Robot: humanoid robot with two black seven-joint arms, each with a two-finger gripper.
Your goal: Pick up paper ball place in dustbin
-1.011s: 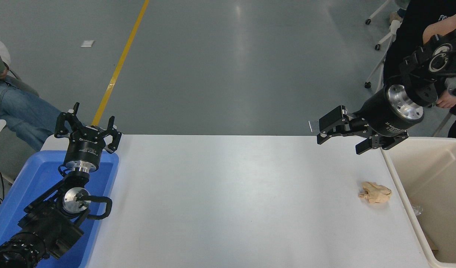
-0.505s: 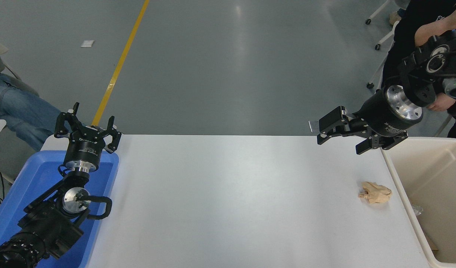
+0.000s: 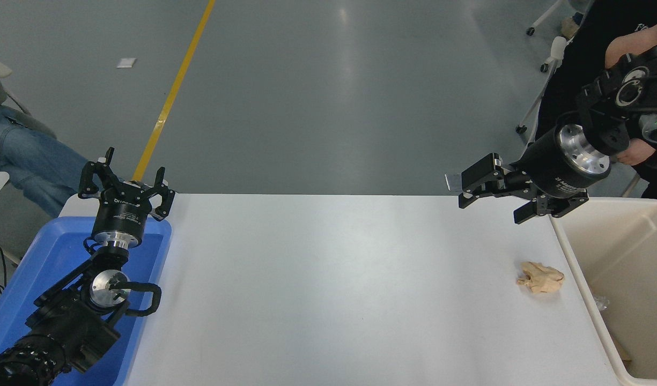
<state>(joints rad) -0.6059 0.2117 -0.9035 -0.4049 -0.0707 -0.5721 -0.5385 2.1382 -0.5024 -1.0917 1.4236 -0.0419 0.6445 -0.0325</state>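
A: Where was the paper ball?
B: On the table, approx. 4 o'clock, just beside the dustbin.
A: Right gripper?
B: At 3 o'clock, above the table's far edge, fingers apart, empty.
A: Left gripper?
B: Parked at 9 o'clock over the blue tray, also spread.

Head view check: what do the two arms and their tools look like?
Both arms are black. Each ends in a black cylindrical wrist with a silver metal ring and small white lettering, too small to read. The left tool and right tool have black jointed fingers; the pale square by one right fingertip is on the floor behind it. A black cable loops beside the left arm's silver joint.
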